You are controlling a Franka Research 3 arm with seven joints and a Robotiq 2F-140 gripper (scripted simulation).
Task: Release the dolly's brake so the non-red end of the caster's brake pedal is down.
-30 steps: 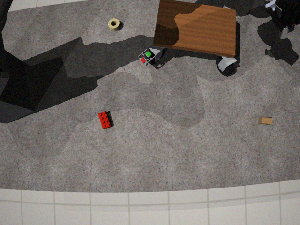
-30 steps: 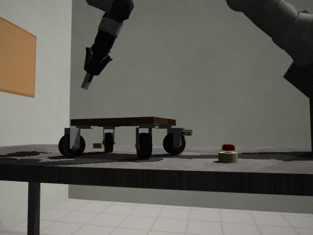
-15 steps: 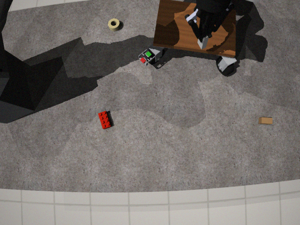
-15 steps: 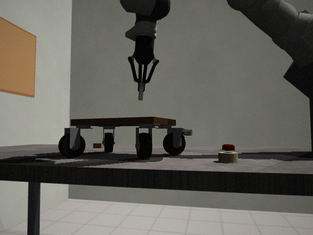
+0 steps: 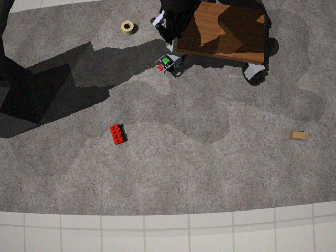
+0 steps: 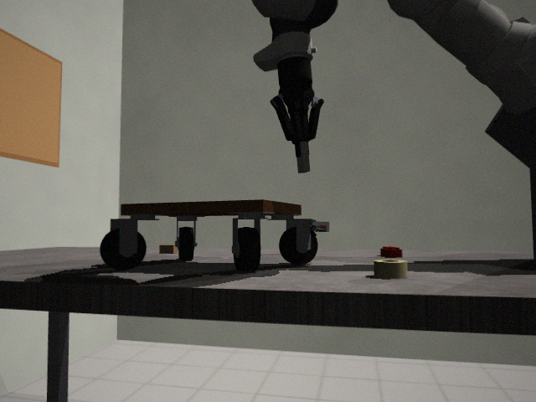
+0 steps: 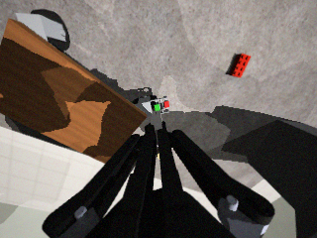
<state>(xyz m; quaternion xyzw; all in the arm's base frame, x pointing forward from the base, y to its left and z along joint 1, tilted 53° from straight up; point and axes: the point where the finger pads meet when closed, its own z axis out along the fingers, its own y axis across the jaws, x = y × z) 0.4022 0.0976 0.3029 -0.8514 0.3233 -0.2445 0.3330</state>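
Note:
The dolly, a brown wooden board (image 5: 238, 35) (image 6: 194, 209) (image 7: 86, 124) on black wheels, stands on the table. The caster at its corner nearest the robot base carries a grey-framed brake pedal with a green end (image 5: 166, 60) (image 6: 312, 220) (image 7: 157, 107) and a red end (image 5: 160, 67) (image 7: 166, 104). The red end is the outer one; in the exterior view the green end looks a little higher. My gripper (image 5: 170, 47) (image 6: 303, 170) (image 7: 157, 117) is shut and empty, pointing down. It hangs well above the board's height, near that caster's corner, touching nothing.
A red toy brick (image 5: 117, 134) (image 6: 391, 251) (image 7: 240, 65) and a yellowish ring (image 5: 127, 26) (image 6: 390, 269) lie apart from the dolly. A small wooden block (image 5: 297, 135) (image 6: 167, 249) lies beyond the dolly's far side. The arm shades part of the table.

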